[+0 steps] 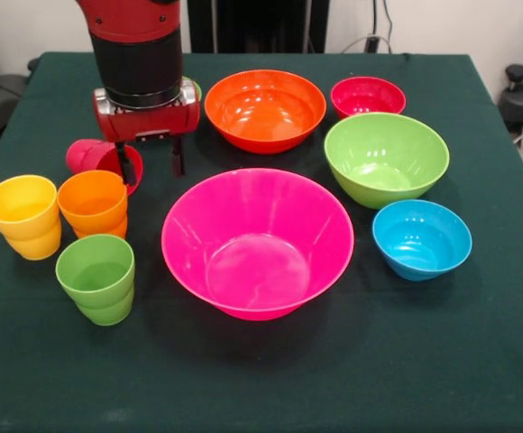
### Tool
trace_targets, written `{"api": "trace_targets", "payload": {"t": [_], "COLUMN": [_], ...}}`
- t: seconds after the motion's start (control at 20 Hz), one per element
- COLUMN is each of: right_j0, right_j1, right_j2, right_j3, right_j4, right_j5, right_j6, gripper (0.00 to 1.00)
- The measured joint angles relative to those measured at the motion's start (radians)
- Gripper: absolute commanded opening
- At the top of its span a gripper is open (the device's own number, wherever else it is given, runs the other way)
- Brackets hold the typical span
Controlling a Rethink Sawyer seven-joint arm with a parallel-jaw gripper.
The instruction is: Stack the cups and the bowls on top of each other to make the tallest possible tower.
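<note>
Four cups (63, 225), five bowls (257, 242), no readable writing, hand (150, 165) open.

From my remote seat I can read no text, label, brand, number or sign on anything in view, whether cups, bowls, arm or worktop.

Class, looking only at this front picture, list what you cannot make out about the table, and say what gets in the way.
- Red cup, front view: lies tipped; one of the open fingers crosses its mouth, so contact is unclear.
- Green thing: only a sliver shows behind the arm.
- Arm: cut off by the top edge.
</note>
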Motion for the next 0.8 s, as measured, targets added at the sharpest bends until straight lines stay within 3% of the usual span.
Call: {"api": "trace_targets", "payload": {"t": [0.8], "right_j0": [-0.057], "right_j1": [0.058], "right_j2": [0.0], "right_j3": [-0.017], "right_j4": [-0.002], "right_j5": [0.0], "right_j6": [0.0], "gripper": [1.0]}}
